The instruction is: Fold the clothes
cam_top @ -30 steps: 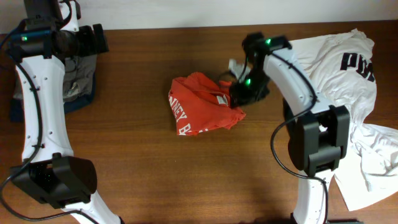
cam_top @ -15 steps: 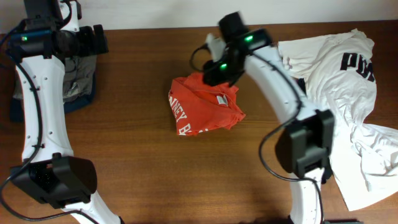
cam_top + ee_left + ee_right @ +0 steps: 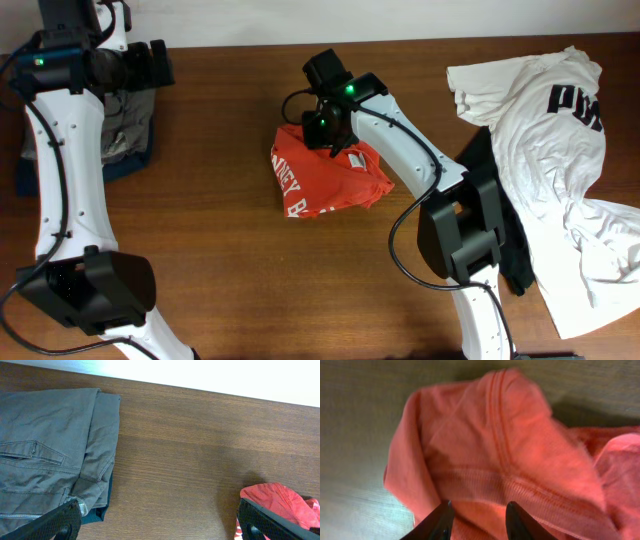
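Note:
The red-orange T-shirt [image 3: 330, 175] with white lettering lies bunched and partly folded at the table's middle. My right gripper [image 3: 322, 128] is low over its upper left corner. In the right wrist view its jaws [image 3: 479, 517] stand a little apart, with a ribbed fold of the red shirt [image 3: 495, 450] filling the gap between the tips. My left gripper [image 3: 150, 65] hovers wide open at the far left, with bare wood between its fingers [image 3: 162, 522] and the red shirt's edge [image 3: 277, 502] by its right finger. A white T-shirt [image 3: 550, 130] with black letters lies spread at the right, over a black garment [image 3: 505, 240].
Folded grey trousers [image 3: 125, 130] on a dark blue garment sit at the far left under my left arm, and show in the left wrist view as the grey trousers [image 3: 45, 460]. Brown wooden table [image 3: 230, 280] runs to a pale back wall.
My right gripper has swung from the red shirt's right edge leftward across its top to the upper left corner, its jaws narrowing. The left arm has not moved.

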